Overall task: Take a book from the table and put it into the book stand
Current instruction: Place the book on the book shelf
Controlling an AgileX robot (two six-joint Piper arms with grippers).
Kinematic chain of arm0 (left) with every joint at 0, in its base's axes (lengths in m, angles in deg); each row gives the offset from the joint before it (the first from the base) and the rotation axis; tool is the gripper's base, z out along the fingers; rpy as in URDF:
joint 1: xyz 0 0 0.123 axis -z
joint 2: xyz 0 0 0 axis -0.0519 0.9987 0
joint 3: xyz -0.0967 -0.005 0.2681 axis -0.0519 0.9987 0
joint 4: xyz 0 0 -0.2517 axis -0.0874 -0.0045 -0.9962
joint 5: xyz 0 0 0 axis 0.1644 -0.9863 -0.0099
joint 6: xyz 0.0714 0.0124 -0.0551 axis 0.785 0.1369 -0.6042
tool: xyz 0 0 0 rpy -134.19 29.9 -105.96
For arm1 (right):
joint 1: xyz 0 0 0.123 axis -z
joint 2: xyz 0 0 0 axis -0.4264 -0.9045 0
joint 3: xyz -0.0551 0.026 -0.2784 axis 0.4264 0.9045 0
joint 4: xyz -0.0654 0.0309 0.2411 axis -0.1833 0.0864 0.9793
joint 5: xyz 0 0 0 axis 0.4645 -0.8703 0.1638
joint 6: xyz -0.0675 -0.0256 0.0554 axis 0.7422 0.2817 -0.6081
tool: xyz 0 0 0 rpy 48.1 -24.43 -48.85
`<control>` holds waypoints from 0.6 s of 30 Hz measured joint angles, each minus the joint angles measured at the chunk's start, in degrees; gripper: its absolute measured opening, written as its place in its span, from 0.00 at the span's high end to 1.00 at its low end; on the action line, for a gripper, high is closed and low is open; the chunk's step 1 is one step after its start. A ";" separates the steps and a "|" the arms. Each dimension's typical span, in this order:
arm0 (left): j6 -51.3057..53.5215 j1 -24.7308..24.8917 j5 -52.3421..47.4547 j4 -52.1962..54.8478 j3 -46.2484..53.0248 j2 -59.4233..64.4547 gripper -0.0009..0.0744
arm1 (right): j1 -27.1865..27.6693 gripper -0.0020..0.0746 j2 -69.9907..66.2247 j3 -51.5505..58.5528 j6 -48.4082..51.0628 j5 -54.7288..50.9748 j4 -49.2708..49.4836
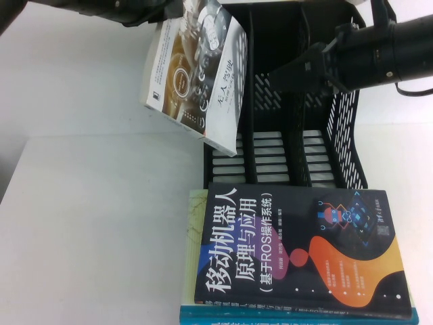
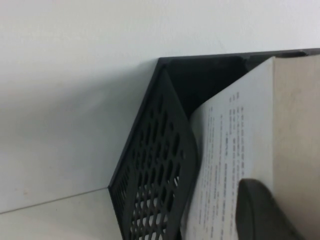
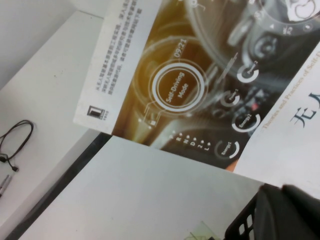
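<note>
Nearest me, bottom of the high view, I've got the navy book [image 1: 304, 254] stacked on a teal-edged book [image 1: 298, 316] on the desk [image 1: 88, 230]. Behind them the book stand [image 1: 345, 128] sits with all three slots bare. The book [image 1: 196, 74] hangs tilted in the air at upper centre, over the stand's left wall; "Self-Driving Mode" and "09:21" read on its dashboard cover. My left gripper [image 1: 159, 13], top of frame, has its fingers [image 2: 265, 212] clamped on its top edge. Right gripper [image 1: 287, 71], upper right over the stand, fingers fully closed, holding nothing.
</note>
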 joint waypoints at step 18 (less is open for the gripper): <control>1.66 0.09 -2.68 -1.19 -1.04 4.54 0.86 | 0.00 0.98 0.00 0.00 0.00 -1.29 -0.44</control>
